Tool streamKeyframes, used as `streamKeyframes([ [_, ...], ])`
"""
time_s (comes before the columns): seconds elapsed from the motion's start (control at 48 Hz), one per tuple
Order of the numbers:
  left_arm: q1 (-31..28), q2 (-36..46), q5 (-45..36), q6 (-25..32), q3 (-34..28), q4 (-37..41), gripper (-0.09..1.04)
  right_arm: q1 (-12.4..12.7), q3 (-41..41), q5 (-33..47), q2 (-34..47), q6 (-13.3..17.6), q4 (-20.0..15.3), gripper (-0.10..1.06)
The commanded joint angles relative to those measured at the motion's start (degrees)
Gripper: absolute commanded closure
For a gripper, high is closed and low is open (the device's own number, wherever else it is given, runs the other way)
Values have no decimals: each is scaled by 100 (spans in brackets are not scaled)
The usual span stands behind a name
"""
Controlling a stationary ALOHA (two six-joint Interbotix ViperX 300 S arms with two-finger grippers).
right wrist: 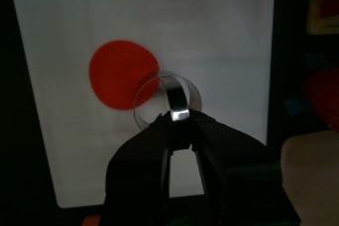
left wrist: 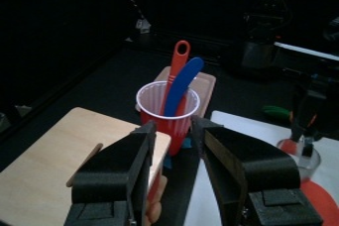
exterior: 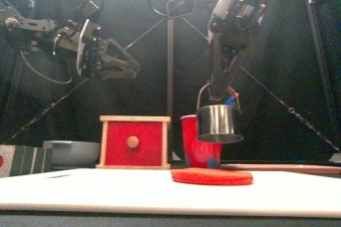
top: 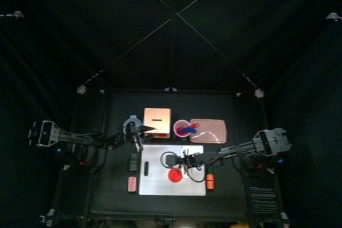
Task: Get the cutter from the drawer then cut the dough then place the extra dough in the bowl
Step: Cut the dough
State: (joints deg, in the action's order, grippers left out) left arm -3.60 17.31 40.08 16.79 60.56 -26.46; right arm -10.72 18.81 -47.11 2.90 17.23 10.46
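Right hand (right wrist: 169, 114) pinches the wire handle of the metal cutter (exterior: 218, 122). The front view shows the cutter hanging clear above the white cutting board (right wrist: 225, 52) and the red dough (exterior: 210, 177) lying on it, while the right wrist view looks down through the ring, which overlaps the dough's edge. Left hand (left wrist: 193, 149) is spread behind the board, its wrist view facing the red cup (left wrist: 169, 113) with blue and red knives, which the front view puts beside the wooden box (exterior: 135, 141).
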Motion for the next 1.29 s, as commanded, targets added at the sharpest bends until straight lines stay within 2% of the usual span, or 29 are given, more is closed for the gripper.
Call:
streamKeyframes([
  [0.021,9,-18,53,0,-62,-9,19,-132,-396,-26,70,272,114,41],
  [0.146,18,-18,53,-9,-53,-9,19,-220,-624,-88,308,492,211,41],
  [0.458,158,-18,53,0,9,-62,19,-457,-923,-299,703,510,220,41],
  [1.292,237,-26,53,0,18,-88,19,-475,-809,-246,844,510,422,41],
])
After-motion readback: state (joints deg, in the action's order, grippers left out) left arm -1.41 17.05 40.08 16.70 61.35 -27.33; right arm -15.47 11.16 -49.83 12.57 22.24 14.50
